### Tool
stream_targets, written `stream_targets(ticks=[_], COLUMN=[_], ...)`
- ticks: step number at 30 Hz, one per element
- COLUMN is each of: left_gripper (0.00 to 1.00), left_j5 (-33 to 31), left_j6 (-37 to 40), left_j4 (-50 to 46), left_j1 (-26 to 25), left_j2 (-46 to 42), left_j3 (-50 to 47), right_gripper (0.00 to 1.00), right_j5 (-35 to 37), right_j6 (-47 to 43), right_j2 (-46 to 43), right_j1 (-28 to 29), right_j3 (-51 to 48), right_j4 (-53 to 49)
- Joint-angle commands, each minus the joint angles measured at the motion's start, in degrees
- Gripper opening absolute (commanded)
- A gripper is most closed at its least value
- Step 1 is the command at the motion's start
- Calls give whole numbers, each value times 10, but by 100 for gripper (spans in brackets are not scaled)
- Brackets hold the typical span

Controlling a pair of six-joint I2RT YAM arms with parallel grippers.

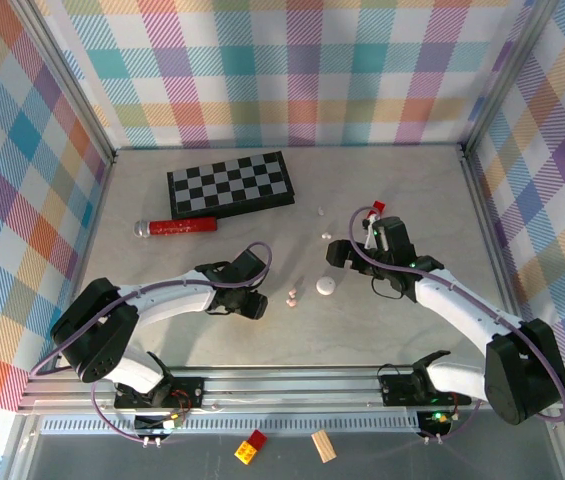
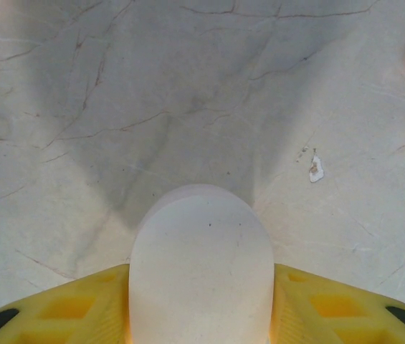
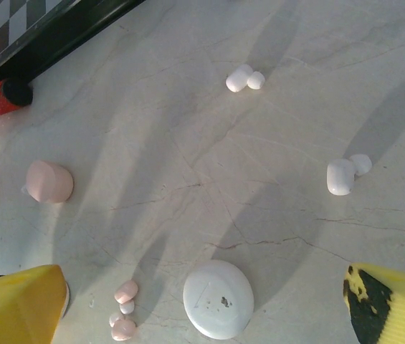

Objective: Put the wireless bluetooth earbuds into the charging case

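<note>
No legible text anywhere.
Chessboard (image 1: 230, 185) and red tube (image 1: 177, 227) toward the bench's (image 1: 362, 340) far-left corner, white oval case (image 3: 218, 299) mid-bench: nothing readable, and the case's faint specks aren't characters.

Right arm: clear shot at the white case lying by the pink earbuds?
Probably yes: the right claw stands open over the white case, nothing covering it; pink earbuds lie close beside it.

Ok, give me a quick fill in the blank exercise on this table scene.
1. The right gripper has its jaws ___.
2. The earbuds beside the white case are ___.
3. The left gripper holds the pale case between its ___ fingers.
Missing words: open; pink; yellow.
</note>
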Motion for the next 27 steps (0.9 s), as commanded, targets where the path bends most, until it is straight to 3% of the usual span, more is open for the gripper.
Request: stream_targets(ticks=[1, 8, 16, 21, 27], left_gripper=[47, 45, 45, 45, 45], left_j5=[12, 31, 106, 151, 212], left_j6=[23, 95, 247, 278, 314], left_j4=[-3, 55, 189, 283, 329], left_j1=[-6, -6, -6, -5, -6], left_j2=[-11, -15, -47, -55, -60], left_j3=[21, 45, 39, 25, 20], right_gripper=[99, 99, 99, 100, 86], right_j5=[1, -40, -220, -308, -377], right_j6=[25, 58, 68, 81, 111], right_j2=[-6, -40, -55, -35, 9], right_j1=[3, -3, -8, -8, -7], right_j3=[10, 4, -12, -7, 4], right_j4=[-3, 5, 65, 96, 113])
